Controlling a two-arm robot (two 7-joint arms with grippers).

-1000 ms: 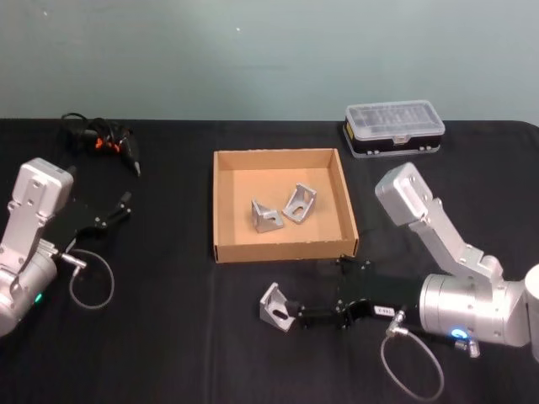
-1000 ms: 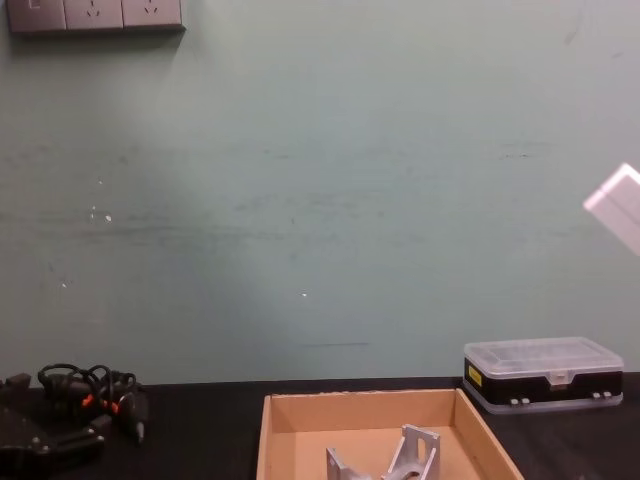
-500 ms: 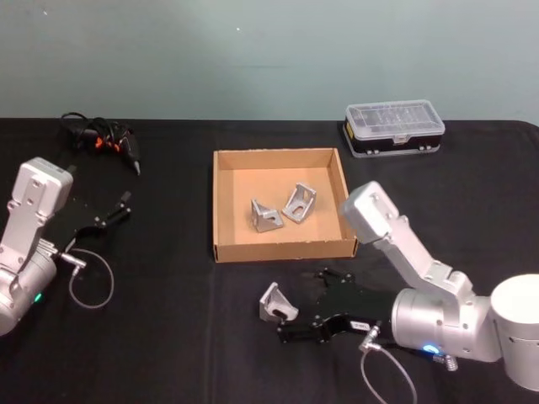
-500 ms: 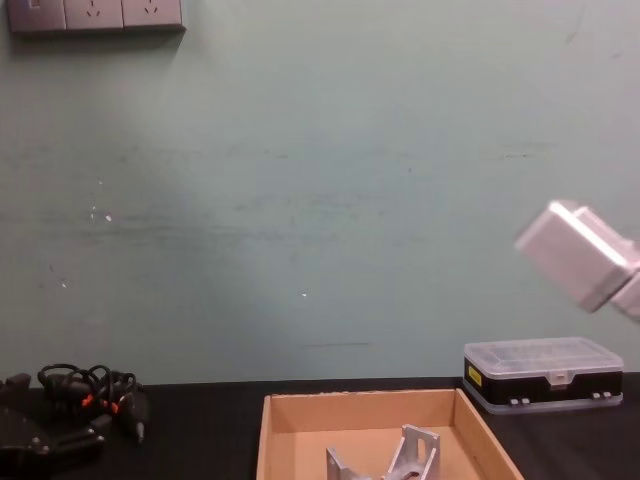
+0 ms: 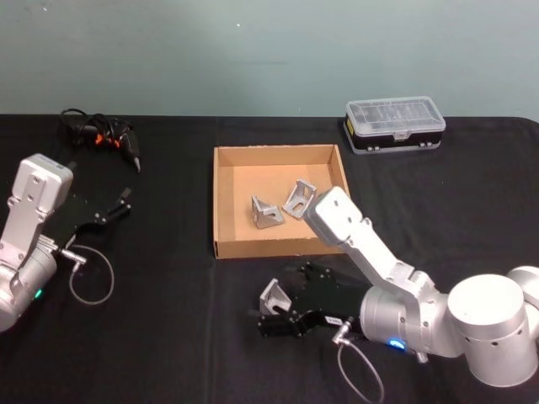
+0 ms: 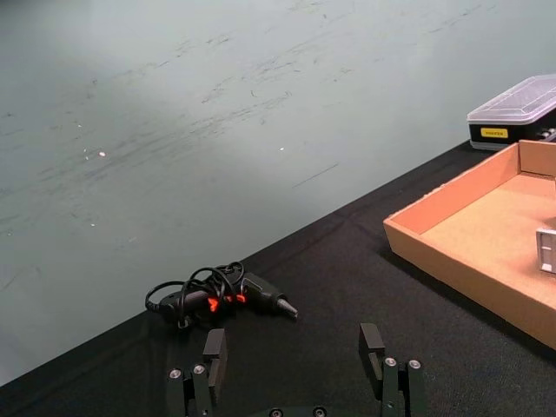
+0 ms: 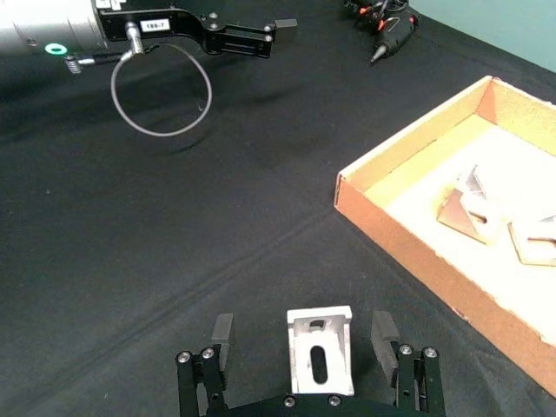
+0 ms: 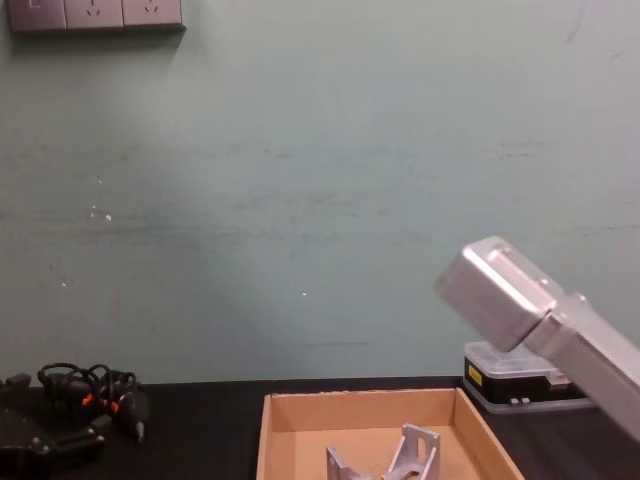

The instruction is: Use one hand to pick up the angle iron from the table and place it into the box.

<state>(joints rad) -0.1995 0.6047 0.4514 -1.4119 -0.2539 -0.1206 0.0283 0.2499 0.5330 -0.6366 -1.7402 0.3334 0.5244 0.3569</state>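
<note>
An angle iron (image 5: pixel 272 295) of silver metal lies on the black table (image 5: pixel 168 337) just in front of the box. My right gripper (image 5: pixel 271 310) is open around it. The right wrist view shows the angle iron (image 7: pixel 319 354) between the two spread fingers (image 7: pixel 221 331), touching neither. The box (image 5: pixel 278 152) is a shallow tan cardboard tray at the table's middle; two more silver angle irons (image 5: pixel 264 214) lie inside it. My left gripper (image 5: pixel 120 204) is parked at the left, open, with nothing between its fingers (image 6: pixel 215 348).
A small black case with a clear lid (image 5: pixel 394 126) stands at the back right. A black tool with a coiled cable (image 5: pixel 103 137) lies at the back left. My right arm's silver elbow (image 5: pixel 337 215) hangs over the box's front right corner.
My right arm has swung left and its gripper has slid left along the table, so its fingers now flank the angle iron. The angle iron and left arm stayed put.
</note>
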